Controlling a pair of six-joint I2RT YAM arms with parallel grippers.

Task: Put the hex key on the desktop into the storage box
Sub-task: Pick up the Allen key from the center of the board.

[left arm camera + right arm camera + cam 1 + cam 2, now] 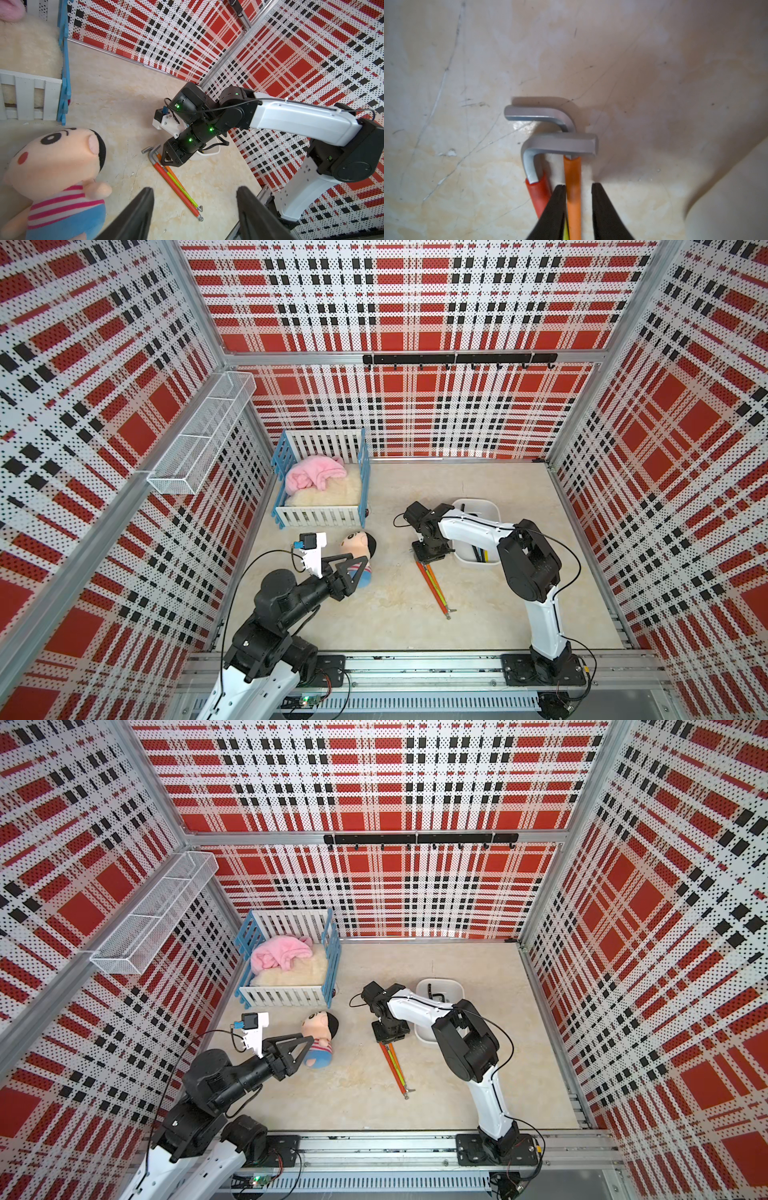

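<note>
Three hex keys with red, orange and yellow-green sleeves lie bundled on the beige desktop, also seen as hex keys in both top views. My right gripper points straight down over their bent ends. Its jaws straddle the orange hex key: one finger touches it, and a small gap shows at the other. The red hex key lies just outside them. The white storage box stands just right of that gripper and holds dark tools. My left gripper hovers open and empty by the doll.
A plush doll lies left of centre, under my left gripper. A blue-and-white toy crib with a pink blanket stands at the back left. A wire basket hangs on the left wall and a black hook rail on the back wall.
</note>
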